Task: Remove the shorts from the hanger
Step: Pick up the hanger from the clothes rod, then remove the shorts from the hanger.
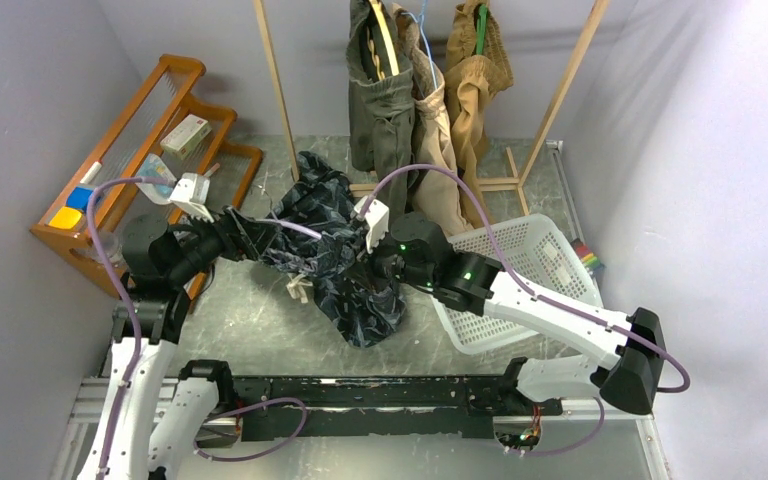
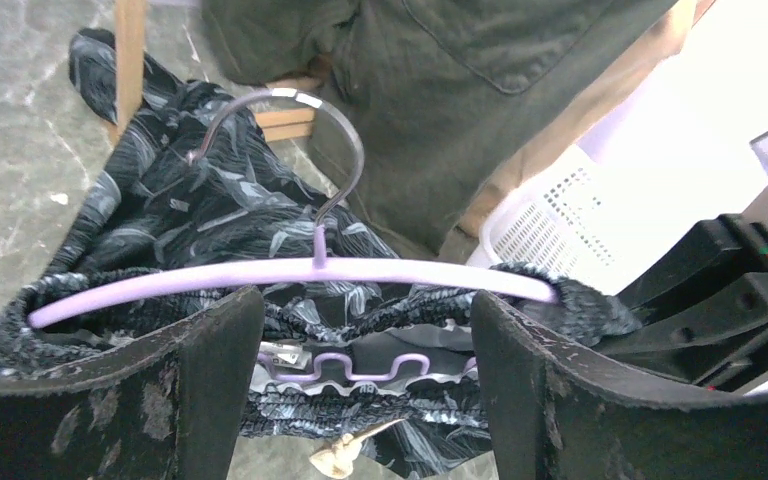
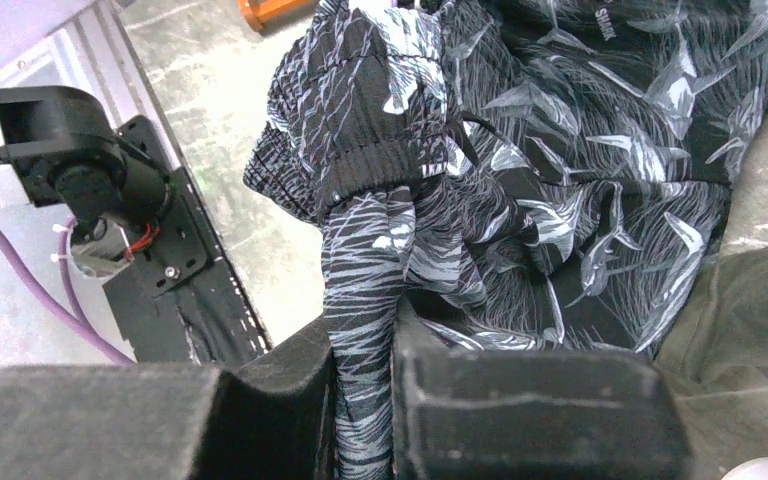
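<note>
The dark navy shorts with pale leafy print point(image 1: 340, 250) hang on a lilac hanger point(image 2: 290, 272) held low between my two arms. My left gripper point(image 1: 252, 238) is open; its fingers point(image 2: 210, 370) stand wide apart on either side of the hanger's wavy lower bar point(image 2: 360, 362) and the gathered waistband. My right gripper point(image 1: 375, 262) is shut on a fold of the navy shorts point(image 3: 370, 290). The olive green shorts point(image 1: 378, 100), the light beige shorts point(image 1: 438, 130) and the tan-brown shorts point(image 1: 475, 70) hang on the wooden rack at the back.
A white plastic basket point(image 1: 530, 270) stands to the right, under my right arm. A wooden shelf point(image 1: 150, 150) with small items stands at the left wall. The rack's wooden legs point(image 1: 275, 90) slant down behind the navy shorts.
</note>
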`<action>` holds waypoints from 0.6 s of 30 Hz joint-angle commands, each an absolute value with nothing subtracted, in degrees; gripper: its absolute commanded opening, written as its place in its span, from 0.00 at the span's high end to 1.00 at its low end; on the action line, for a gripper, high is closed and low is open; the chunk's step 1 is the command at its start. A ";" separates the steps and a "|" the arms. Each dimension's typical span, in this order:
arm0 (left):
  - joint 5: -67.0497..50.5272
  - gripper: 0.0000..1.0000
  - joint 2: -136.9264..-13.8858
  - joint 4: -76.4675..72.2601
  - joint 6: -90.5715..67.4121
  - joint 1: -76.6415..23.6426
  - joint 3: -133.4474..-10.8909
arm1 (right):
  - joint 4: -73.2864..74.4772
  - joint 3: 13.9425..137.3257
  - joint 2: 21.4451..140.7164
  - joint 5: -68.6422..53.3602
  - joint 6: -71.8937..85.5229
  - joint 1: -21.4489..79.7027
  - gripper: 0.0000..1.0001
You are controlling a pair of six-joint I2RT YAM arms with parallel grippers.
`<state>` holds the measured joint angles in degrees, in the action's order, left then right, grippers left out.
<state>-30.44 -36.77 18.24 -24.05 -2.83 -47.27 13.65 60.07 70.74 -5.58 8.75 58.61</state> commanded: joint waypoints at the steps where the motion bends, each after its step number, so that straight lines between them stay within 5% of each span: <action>1: -35.82 0.21 -38.12 13.23 -25.36 -2.90 -45.41 | 6.72 60.31 68.01 -8.31 10.23 58.74 1.00; 18: -30.26 0.34 -38.85 8.54 -27.16 -2.90 -44.85 | 4.66 58.78 68.18 -14.00 11.91 58.79 1.00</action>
